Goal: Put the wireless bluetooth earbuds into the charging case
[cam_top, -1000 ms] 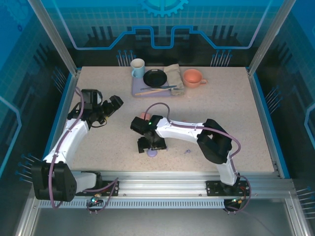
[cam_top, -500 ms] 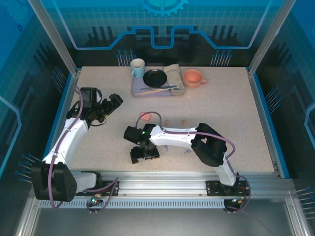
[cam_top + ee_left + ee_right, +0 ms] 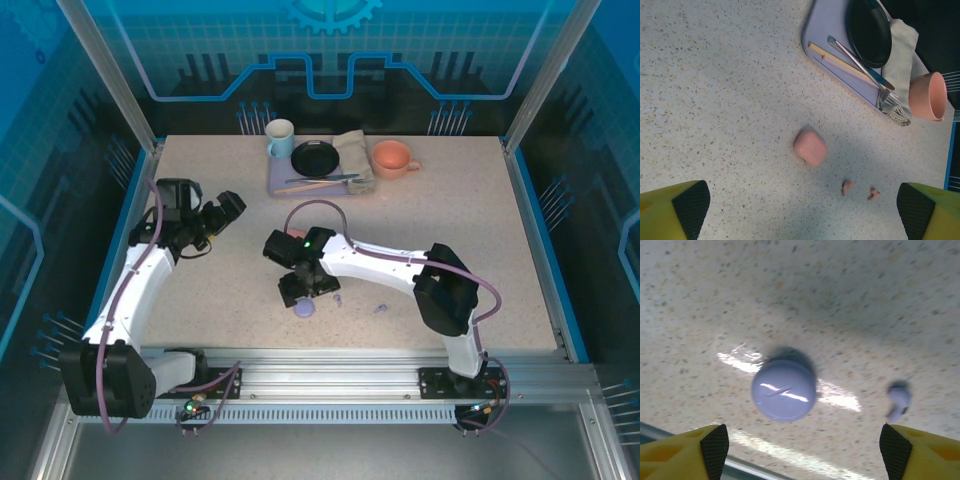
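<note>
At the near edge of the tabletop (image 3: pixel 480 220), the right claw (image 3: pixel 303 290) hangs just above a lilac case (image 3: pixel 784 390), jaws spread and gripping nothing. This is judged to be a stance for taking hold of the case. The case lies flat and looks shut. One lilac earbud (image 3: pixel 899 401) lies loose just beside it and a second lilac earbud (image 3: pixel 380 308) lies further right, so neither is seated.

Mid-table, a pink case (image 3: pixel 810 147) appears shut, with two pink earbuds (image 3: pixel 847 187) near it but apart from it. The left claw (image 3: pixel 225 212) hovers at the left, jaws wide and empty, probably held clear of the other arm.

At the far edge stand a tray (image 3: pixel 825 30) with a black plate (image 3: pixel 869 30) and cutlery, a pale mug (image 3: pixel 280 138) and a pink cup (image 3: pixel 927 96).

No brand, label or writing can be read.
</note>
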Robot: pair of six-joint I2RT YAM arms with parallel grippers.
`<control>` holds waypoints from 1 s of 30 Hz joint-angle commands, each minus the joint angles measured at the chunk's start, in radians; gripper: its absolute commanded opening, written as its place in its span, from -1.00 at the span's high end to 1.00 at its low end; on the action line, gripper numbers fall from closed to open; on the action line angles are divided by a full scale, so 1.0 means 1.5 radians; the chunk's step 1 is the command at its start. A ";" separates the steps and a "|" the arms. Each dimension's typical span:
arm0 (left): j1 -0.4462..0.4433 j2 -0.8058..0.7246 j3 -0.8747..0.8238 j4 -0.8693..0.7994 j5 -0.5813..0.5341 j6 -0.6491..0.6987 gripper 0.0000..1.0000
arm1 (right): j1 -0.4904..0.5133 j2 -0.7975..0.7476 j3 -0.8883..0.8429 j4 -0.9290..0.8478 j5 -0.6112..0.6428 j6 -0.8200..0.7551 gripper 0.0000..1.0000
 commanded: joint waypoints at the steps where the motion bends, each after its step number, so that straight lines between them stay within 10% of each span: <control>1: 0.010 -0.013 0.015 -0.023 0.003 0.019 -0.98 | -0.002 0.026 0.038 -0.049 0.032 -0.078 -0.67; 30: 0.019 -0.012 0.015 -0.018 0.011 0.016 -0.98 | 0.026 0.184 0.111 -0.075 -0.051 -0.188 -0.57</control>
